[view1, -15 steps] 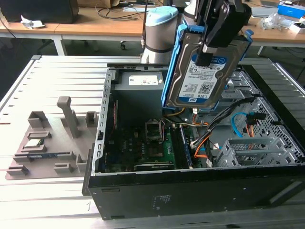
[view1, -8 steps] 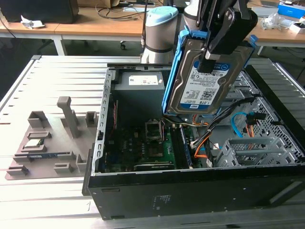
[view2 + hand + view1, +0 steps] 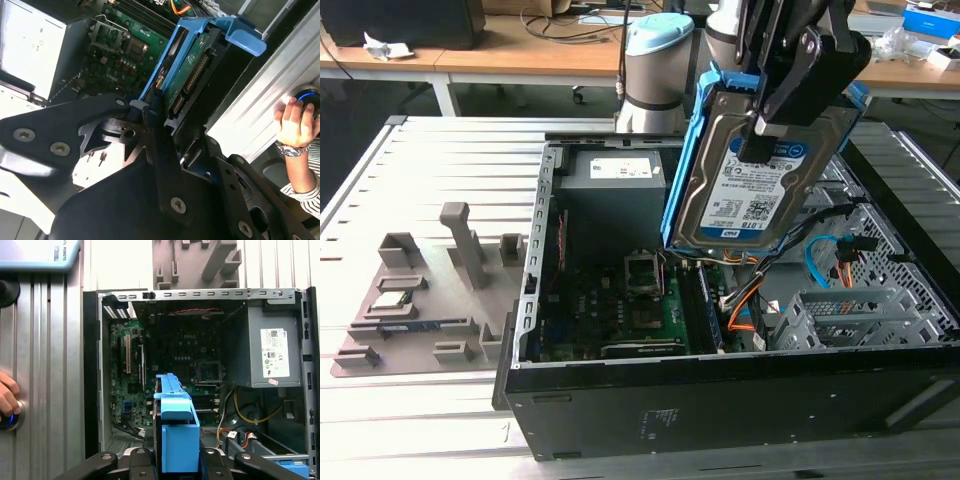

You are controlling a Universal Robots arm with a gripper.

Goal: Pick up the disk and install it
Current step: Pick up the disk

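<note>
The disk (image 3: 745, 195) is a silver hard drive with a white-and-blue label, clipped in a blue plastic frame. It hangs tilted above the open computer case (image 3: 720, 400), over the motherboard (image 3: 610, 300). My gripper (image 3: 762, 125) is shut on it from above, with a black finger (image 3: 790, 85) lying across the labelled face. The second wrist view shows the disk (image 3: 187, 75) edge-on, connector side showing, between the gripper (image 3: 159, 107) fingers. In the first wrist view the blue frame (image 3: 175, 430) sticks out from the gripper (image 3: 176, 462) toward the case interior.
A grey drive cage (image 3: 850, 315) with orange and blue cables (image 3: 820, 262) sits at the case's exterior-view right. The power supply (image 3: 615, 185) is at the back. A grey fixture tray (image 3: 410, 300) lies left of the case. A person's hand (image 3: 295, 122) rests on a button.
</note>
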